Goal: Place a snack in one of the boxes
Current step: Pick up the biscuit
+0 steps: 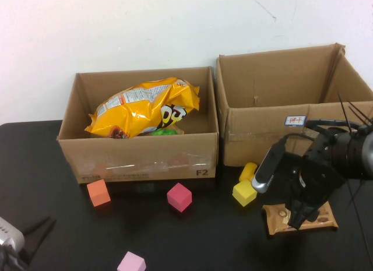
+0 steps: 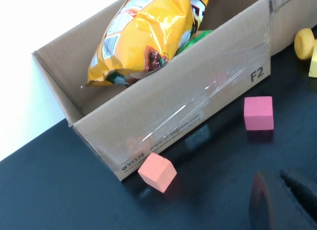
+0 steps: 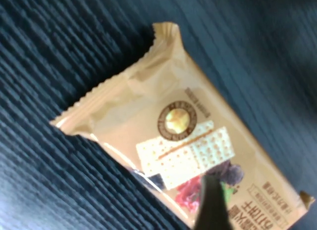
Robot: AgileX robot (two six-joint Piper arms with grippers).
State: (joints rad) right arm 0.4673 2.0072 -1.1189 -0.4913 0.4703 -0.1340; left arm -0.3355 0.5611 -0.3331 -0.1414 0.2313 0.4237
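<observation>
Brown cardboard fills the back of the table: two boxes side by side, the left box [image 1: 140, 160] already carrying a big yellow chip bag [image 1: 145, 108] with something green tucked under it, the right box [image 1: 291, 108] showing nothing inside from this angle. So one snack sits in a box, and another is waiting out front.

That one is a tan cracker packet [image 1: 300, 220], lying flat on the black table [image 1: 58, 224] in front of the right box. The right gripper [image 1: 300, 215] hangs directly over it, fingers spread and pointing down at the wrapper. From the right wrist view the packet [image 3: 183, 141] fills the frame, with one dark fingertip [image 3: 213, 205] crossing its edge; whether that tip is touching the wrapper or just above it is hard to call. Nothing is gripped yet.

Over at the near left corner, the left gripper [image 1: 35, 233] sits parked high, jaws closed on nothing, well away from the action.

Coloured blocks are scattered in front of the boxes: an orange block [image 1: 98, 192], a pink-red block [image 1: 179, 196], yellow blocks [image 1: 246, 186] and a pale pink block [image 1: 131, 263]. None matters here.

My read: this is the approach to the pick. Closing on the packet, lifting it, carrying it over a box wall and letting go all remain.
</observation>
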